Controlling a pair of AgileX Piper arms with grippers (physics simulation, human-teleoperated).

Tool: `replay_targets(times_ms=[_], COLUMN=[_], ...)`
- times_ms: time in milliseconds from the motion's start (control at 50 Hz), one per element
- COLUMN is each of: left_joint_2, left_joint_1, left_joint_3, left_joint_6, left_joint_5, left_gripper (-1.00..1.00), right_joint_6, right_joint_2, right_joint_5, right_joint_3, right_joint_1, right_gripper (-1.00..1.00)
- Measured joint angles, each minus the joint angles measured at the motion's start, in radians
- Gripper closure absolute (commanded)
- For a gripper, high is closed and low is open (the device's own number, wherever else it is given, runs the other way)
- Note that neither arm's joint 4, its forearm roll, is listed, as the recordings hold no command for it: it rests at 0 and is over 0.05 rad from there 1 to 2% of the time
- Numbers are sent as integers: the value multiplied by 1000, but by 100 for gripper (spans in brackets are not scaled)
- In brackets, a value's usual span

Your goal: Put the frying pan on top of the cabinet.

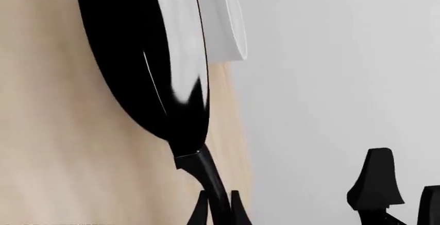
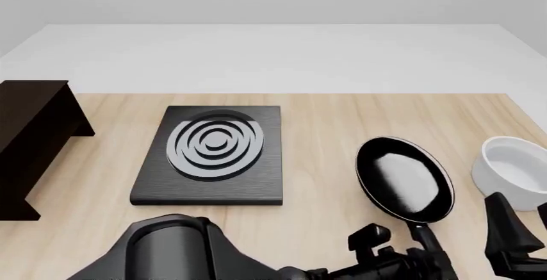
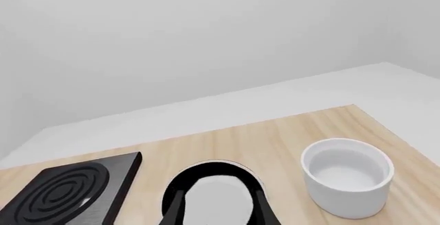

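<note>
1. Currently the frying pan (image 2: 403,179) is seen on the wooden table (image 2: 325,126), between the stove plate (image 2: 214,155) and the white bowl (image 2: 513,164).
2. Its handle is clamped between the left gripper (image 1: 220,210) fingers — seen in the left wrist view.
3. The right gripper (image 3: 218,207) is held to the right of the pan, fingers apart.
4. The cabinet (image 2: 30,142) is set at the far left — well apart from the pan.

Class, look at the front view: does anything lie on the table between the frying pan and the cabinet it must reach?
Yes. The black stove plate lies flat between the frying pan and the cabinet.
</note>
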Motion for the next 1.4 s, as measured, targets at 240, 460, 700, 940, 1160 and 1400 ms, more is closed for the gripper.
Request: replay_targets(times_ms=[240,460,700,940,1160,1400], left_joint_2=[-38,-138,-358,-634,-903,-1197], left_joint_1=[20,60,118,202,307,432], left_joint_3=[70,212,362,487,564,604], left_joint_6=[-31,51,165,295,421,516], left_joint_5=[-9,3,32,112,229,381], left_gripper=[100,100,100,100,100,100], right_joint_6=[-11,-24,-41,-60,-77,-90], right_joint_2=[-3,-8,-11,-12,-13,-12], right_joint_5=[4,6,9,11,10,7], right_joint_3=[-1,2,3,2,3,4], right_joint_1=[4,8,13,19,23,26], right_gripper=[-100,-100,-100,-100,-100,-100])
